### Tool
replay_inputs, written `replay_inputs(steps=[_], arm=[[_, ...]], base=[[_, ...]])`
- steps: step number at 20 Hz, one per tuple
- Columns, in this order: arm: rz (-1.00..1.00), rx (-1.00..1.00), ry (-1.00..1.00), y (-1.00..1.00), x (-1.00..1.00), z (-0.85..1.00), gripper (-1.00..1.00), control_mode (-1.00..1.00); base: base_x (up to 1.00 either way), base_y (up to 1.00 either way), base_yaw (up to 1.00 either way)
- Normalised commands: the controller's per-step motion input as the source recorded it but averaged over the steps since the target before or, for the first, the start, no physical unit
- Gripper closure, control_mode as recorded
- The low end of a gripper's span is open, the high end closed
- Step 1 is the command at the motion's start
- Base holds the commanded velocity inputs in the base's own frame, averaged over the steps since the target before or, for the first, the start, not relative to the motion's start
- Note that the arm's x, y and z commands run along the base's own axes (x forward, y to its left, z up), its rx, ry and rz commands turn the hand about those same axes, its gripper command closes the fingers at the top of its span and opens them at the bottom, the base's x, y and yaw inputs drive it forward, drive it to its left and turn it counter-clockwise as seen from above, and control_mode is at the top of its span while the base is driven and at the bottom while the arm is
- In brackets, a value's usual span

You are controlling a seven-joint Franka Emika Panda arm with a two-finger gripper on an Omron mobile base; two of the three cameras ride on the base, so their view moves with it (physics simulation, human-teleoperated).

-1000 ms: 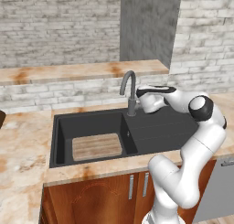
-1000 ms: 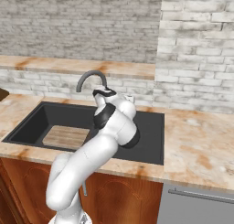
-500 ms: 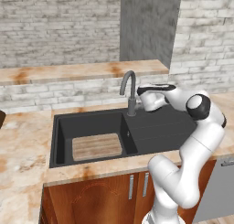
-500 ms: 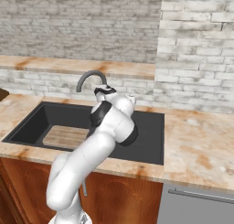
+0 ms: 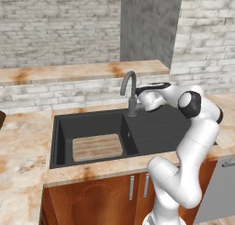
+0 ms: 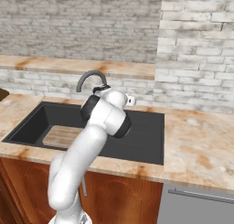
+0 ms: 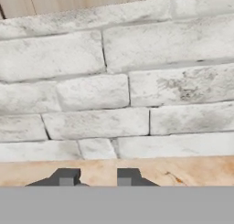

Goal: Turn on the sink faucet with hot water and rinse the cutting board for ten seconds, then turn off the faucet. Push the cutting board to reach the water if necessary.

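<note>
- While the gripper (image 7: pixel 96 176) sits up to the right of the sink faucet (image 5: pixel 130 93), the cutting board (image 5: pixel 97 147) is well away from it, down and to the left in the left base view, flat on the floor of the deep basin.
- In the hand view the two dark fingertips (image 7: pixel 66 176) poke up with a modest gap between them and nothing in it, so it looks loosely parted and not gripping anything.
- The hand view faces the white brick wall (image 7: pixel 119 81), with a strip of the beige counter (image 7: pixel 183 170) just past the tips.
- The sink (image 5: pixel 151 132) is black, with the deep basin on the left and the shallower flat section on the right; only the board lies in the deep one.
- The faucet stands at the back rim, between the two sections, spout arching over toward the deep basin.
- The arm rises from the base, bends at a dark elbow joint, then reaches leftward and roughly level, so the hand ends just beside the faucet's base. Can't tell if it touches the lever.
- From the right base view the arm hides the lower part of the faucet (image 6: pixel 89 77), and the board (image 6: pixel 61 135) peeks out left of it.
</note>
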Motion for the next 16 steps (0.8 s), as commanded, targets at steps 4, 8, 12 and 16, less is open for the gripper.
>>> replay_inputs(steps=[4, 8, 12, 16], arm=[[0.00, 0.00, 0.07, -0.26, -0.27, 0.00, 1.00, -1.00], [0.00, 0.00, 0.01, -0.16, -0.42, -0.01, 1.00, -1.00], [0.00, 0.00, 0.00, -0.01, -0.34, 0.00, 1.00, -1.00], [0.00, 0.00, 0.00, 0.00, -0.19, -0.01, 1.00, -1.00]], base=[[0.00, 0.00, 0.00], [0.00, 0.00, 0.00], [0.00, 0.00, 0.00], [0.00, 0.00, 0.00]])
